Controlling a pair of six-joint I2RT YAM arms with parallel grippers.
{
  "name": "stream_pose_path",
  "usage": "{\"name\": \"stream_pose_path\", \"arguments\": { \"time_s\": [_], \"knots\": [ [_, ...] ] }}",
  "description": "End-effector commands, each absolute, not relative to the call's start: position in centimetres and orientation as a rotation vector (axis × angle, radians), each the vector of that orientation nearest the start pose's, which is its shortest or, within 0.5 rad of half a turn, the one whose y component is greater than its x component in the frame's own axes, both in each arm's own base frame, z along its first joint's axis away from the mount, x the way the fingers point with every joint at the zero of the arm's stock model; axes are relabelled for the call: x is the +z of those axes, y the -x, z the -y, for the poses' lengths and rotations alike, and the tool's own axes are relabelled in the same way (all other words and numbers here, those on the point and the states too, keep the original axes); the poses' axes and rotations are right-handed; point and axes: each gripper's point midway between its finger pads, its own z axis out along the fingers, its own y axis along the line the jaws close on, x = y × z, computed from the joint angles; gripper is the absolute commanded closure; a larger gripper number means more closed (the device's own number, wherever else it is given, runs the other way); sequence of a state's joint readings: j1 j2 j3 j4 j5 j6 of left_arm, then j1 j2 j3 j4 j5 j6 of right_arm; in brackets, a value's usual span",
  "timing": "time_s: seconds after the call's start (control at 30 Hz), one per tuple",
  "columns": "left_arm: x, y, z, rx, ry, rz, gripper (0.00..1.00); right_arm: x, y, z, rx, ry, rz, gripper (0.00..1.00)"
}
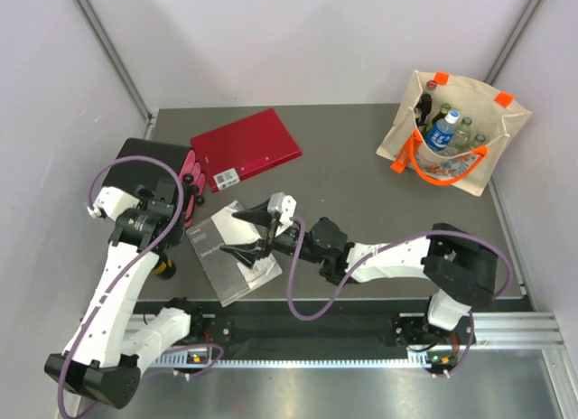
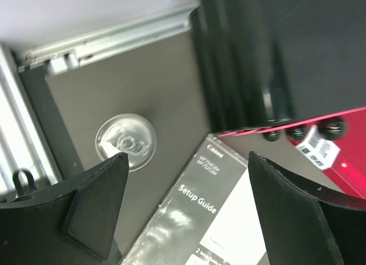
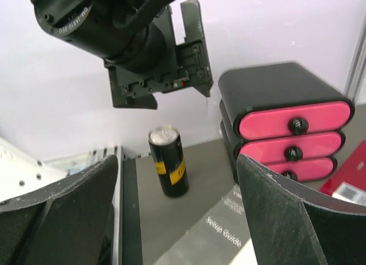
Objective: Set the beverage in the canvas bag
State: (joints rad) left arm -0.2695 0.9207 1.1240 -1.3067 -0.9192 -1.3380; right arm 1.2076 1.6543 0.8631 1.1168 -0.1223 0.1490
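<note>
The canvas bag [image 1: 404, 130] stood at the far right corner, well apart from my work; my right gripper [image 1: 242, 234] hung spread and empty over the setup guide [image 1: 212, 243]. My left gripper [image 2: 189, 162] hovered spread above the beverage can [image 2: 126, 141], upright by the left edge of the table [image 1: 361, 202]; I judged this the approach, needing next to centre, descend and close.

Upright can, standing tote.
Black-and-yellow beverage [image 3: 167, 162] stands below the fingers [image 2: 94, 202] of the left gripper [image 2: 187, 162]; canvas bag [image 1: 395, 137] sits well apart.

White arms [image 1: 113, 288], black joints, purple cables [image 1: 287, 283], black wedge-fingered left hand [image 2: 187, 159] and right hand [image 3: 177, 159]
</note>
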Motion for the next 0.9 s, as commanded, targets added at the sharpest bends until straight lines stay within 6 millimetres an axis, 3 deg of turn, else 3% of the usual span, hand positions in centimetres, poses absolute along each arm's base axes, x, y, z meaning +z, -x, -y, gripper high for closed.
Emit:
{"name": "stream_pose_path", "arguments": {
  "time_s": [0.0,0.33,0.43,0.7,0.87],
  "knots": [
    [21.2,-15.2,-7.8,0.5,1.435,-1.776,0.11,29.4,-15.3,-46.5,1.233,0.743,-1.069,0.16],
    [18.8,-12.8,-9.5,0.642,1.503,-1.8,0.12,29.3,-15.1,-44.4,1.191,0.732,-1.063,0.16],
    [18.9,-12.7,-9.8,0.656,1.521,-1.78,0.11,29.5,-15.1,-44.2,1.19,0.732,-1.059,0.17],
    [16.8,-13.0,-9.5,0.721,1.582,-1.816,0.11,30.1,-15.0,-43.8,1.173,0.73,-1.036,0.16],
    [16.2,-13.5,-9.7,0.736,1.578,-1.797,0.05,30.2,-15.0,-43.5,1.17,0.729,-1.031,0.17]
  ]
}}
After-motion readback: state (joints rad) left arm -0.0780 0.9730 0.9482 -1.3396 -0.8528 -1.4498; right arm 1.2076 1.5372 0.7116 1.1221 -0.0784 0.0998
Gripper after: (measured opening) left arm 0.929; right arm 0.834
